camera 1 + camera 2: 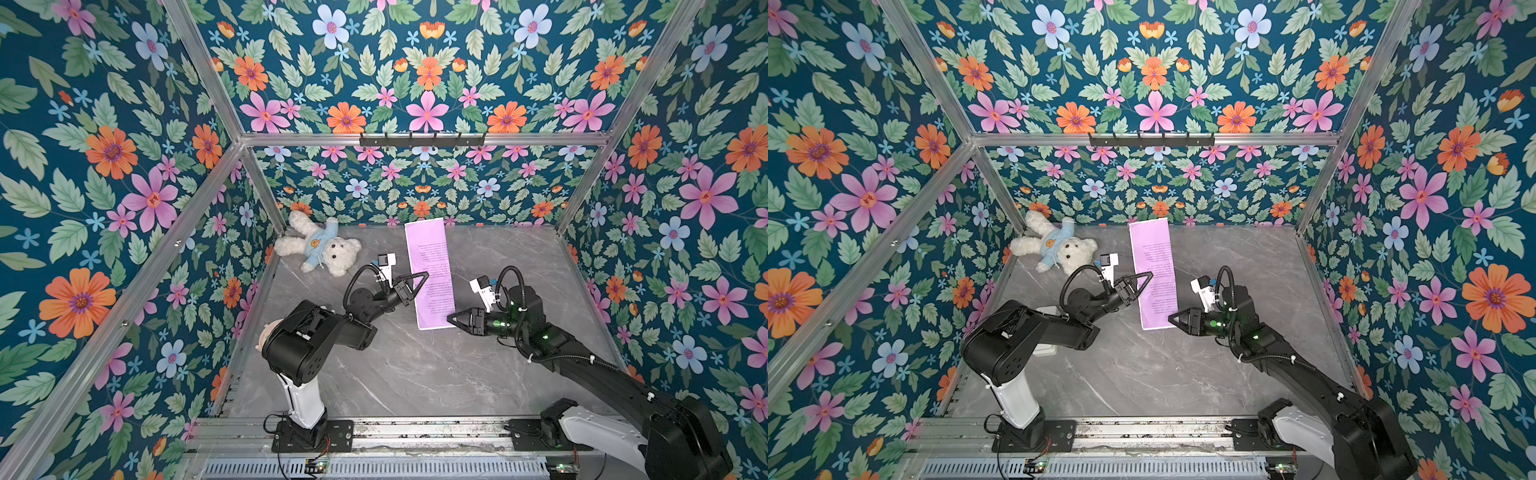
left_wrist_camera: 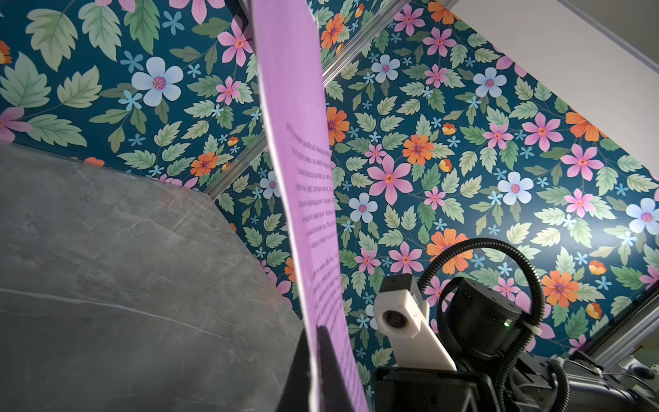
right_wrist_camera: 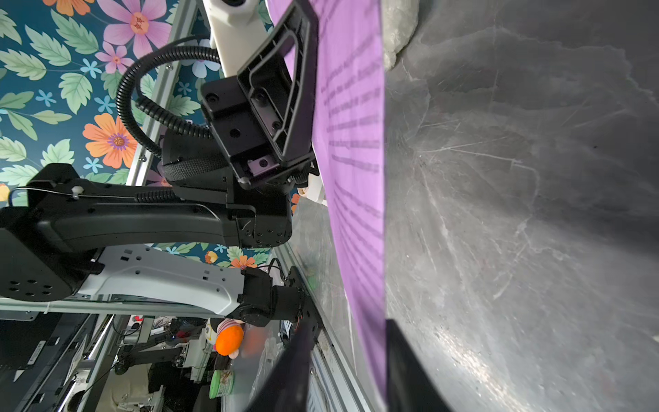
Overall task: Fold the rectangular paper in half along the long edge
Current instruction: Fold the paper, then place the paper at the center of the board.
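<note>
Enclosing everything: walls (image 1: 104,166) of teal floral wallpaper on aluminium framing, rising around a grey marbled tabletop (image 1: 415,374).

Item 1. Stretching as a long, narrow lilac strip from just beside the back wall (image 1: 415,187) toward the front, in both top views: the rectangular paper (image 1: 430,266) (image 1: 1152,270), paler along its margins, lines of small dark text facing up. Held up off the tabletop.

Item 2. Reaching in at the paper's left long edge, about midway along: left gripper (image 1: 425,275), fingers (image 2: 328,356) pressing together on the sheet, pinching it between them in the left wrist view.

Item 3. Pointing at the paper's near right corner: right gripper (image 1: 451,319), fingers (image 3: 406,364) standing apart in the right wrist view, the sheet's edge passing between them, sitting close against one finger and leaving a clear gap to the other.

Item 4. Lying face-up in the far left corner, well apart from the paper, head pointing toward the left gripper: white teddy bear (image 1: 320,249) wearing a light blue hoodie.
</note>
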